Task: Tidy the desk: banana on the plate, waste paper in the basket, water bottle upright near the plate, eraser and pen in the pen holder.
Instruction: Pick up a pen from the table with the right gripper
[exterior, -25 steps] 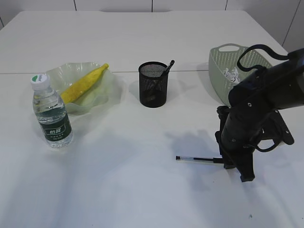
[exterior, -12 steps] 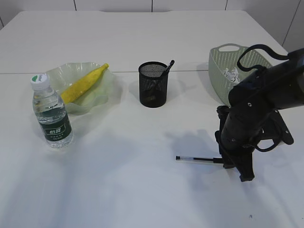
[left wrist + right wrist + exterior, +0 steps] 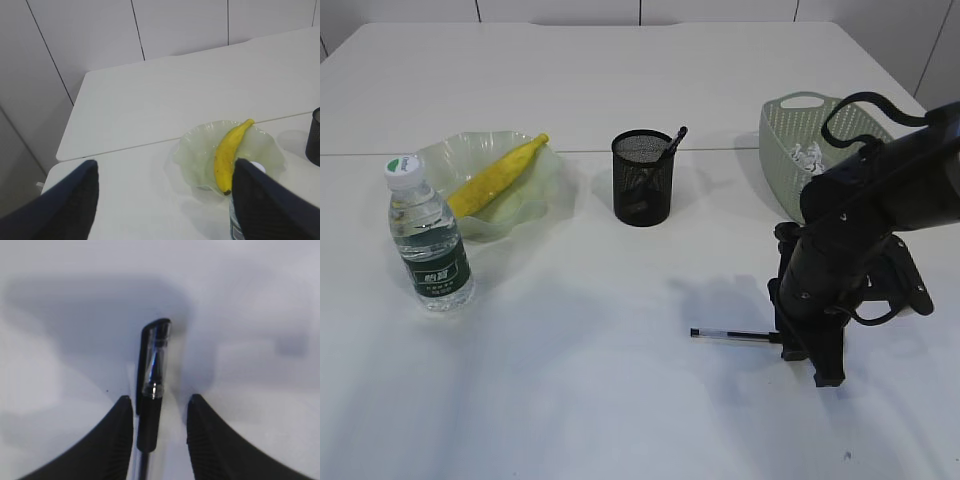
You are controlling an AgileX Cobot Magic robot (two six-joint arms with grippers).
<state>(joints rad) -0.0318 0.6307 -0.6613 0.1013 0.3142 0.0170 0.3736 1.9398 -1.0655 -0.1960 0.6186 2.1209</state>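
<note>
The desk (image 3: 620, 400) carries the basket (image 3: 798, 150), the plate (image 3: 535, 195) with the banana (image 3: 495, 177), an upright bottle (image 3: 428, 238), and the pen holder (image 3: 643, 178). The right claw (image 3: 807, 340) straddles the lying pen (image 3: 150, 405), fingers (image 3: 112, 440) spread. The left claw (image 3: 165, 200) is wide apart.

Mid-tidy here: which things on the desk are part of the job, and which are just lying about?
Job:
pen on the desk, between the right claw fingers
holder, one pen already in
banana on plate
bottle, upright
basket, paper inside

Lying about:
nothing visible
</note>
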